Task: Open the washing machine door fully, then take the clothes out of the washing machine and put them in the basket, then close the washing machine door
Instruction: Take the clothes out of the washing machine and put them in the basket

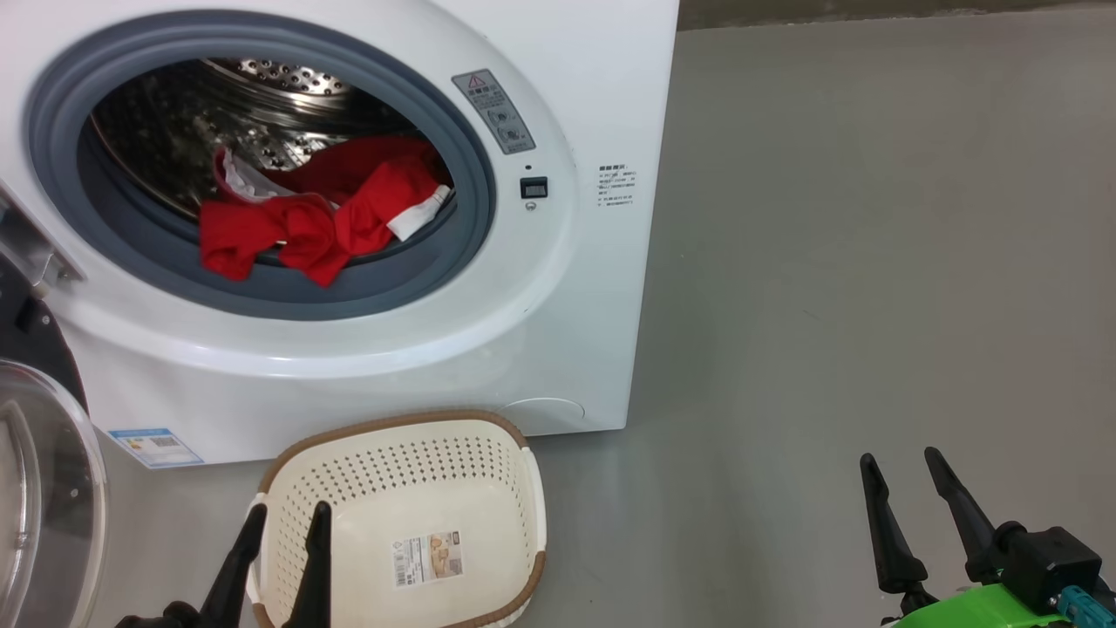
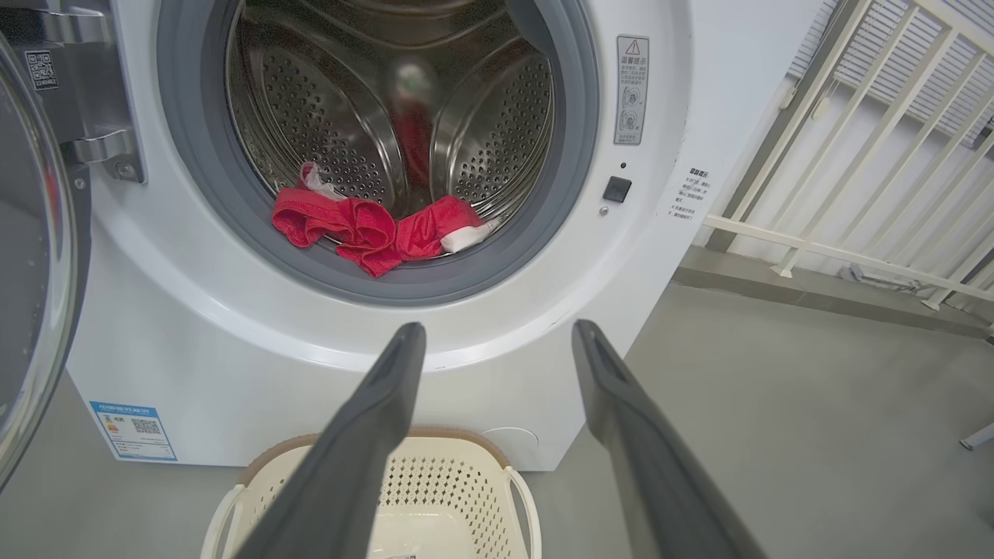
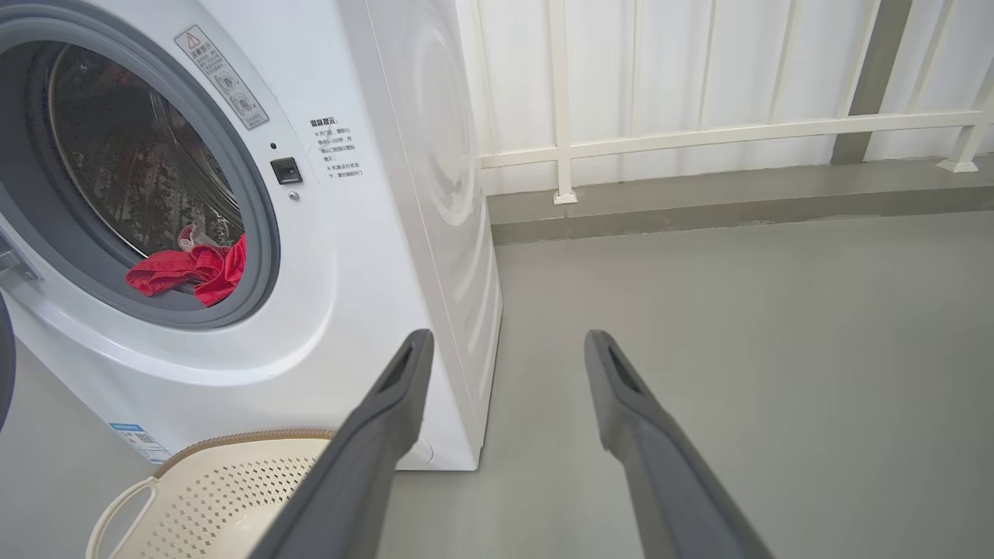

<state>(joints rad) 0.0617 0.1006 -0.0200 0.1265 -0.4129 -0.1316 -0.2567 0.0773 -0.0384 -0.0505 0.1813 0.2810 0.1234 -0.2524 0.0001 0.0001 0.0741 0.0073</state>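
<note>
Grey floor (image 1: 872,262) runs off toward 3 o'clock in the head view, and the right wrist view shows a white railing (image 3: 699,132) behind it. At 7 o'clock of the head view the left gripper (image 1: 289,513) has its two dark fingers parted and holds nothing, its tips over the 9 o'clock side of the basket (image 1: 384,423). At 5 o'clock the right gripper (image 1: 900,475) is likewise spread and empty, above bare floor and well apart from the basket. The basket stands on the floor just in front of the washing machine (image 1: 567,331), with a paper label on its bottom. The washing machine door (image 1: 48,471) stands swung open at 8 o'clock. The clothes (image 1: 314,227) lie in the drum mouth at about 6 o'clock of the opening. They spill over the lower lip of the grey gasket (image 1: 475,201), with a white cuff toward 4 o'clock.
</note>
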